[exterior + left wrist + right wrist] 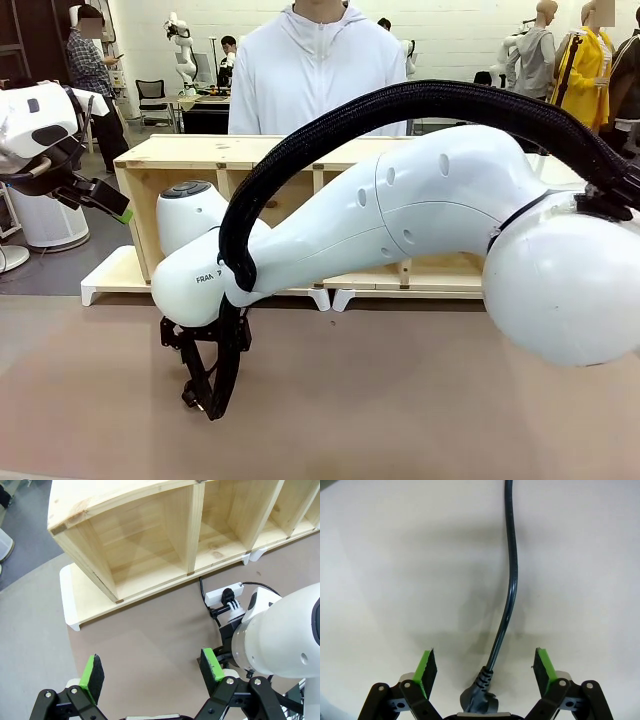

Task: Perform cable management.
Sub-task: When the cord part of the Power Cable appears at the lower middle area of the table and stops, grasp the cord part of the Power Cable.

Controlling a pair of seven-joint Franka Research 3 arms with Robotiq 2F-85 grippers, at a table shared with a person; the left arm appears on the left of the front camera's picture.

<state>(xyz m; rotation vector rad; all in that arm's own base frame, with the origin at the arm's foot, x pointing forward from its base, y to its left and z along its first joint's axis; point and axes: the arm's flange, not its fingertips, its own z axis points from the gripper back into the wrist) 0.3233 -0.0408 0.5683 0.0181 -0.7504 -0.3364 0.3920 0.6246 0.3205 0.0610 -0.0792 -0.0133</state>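
Cable (510, 580) centred between released right jaws, plug (480, 697) at palm end, long axis straight out along fingers (426, 666); left jaws also released, well apart from cable.

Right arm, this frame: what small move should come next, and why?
Probably close the right gripper on the cable at its plug. The jaws stand open on either side of the plug's neck, the cable runs straight away from them, and nothing is held yet.
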